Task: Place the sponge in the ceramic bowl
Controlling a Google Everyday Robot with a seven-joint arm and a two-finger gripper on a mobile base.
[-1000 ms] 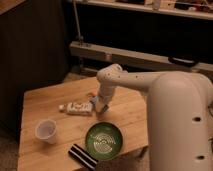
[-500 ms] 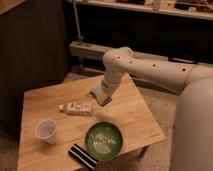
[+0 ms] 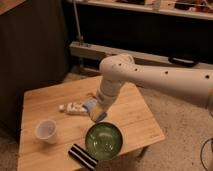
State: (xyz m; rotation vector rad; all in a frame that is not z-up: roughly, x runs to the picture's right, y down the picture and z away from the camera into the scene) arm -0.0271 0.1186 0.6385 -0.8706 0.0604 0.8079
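Note:
The sponge hangs above the wooden table, held at the end of my white arm. My gripper is shut on it, just above and behind the far rim of the ceramic bowl. The bowl is glossy green with a dark rim and sits near the table's front edge with nothing inside it. The arm comes in from the right and bends down to the sponge.
A translucent white cup stands at the front left. A black-and-white striped block lies at the front edge, left of the bowl. A pale item with a white end lies left of the gripper. A dark cabinet stands behind on the left.
The gripper with the sponge has come forward and up, from over the middle of the table to just behind the bowl's rim.

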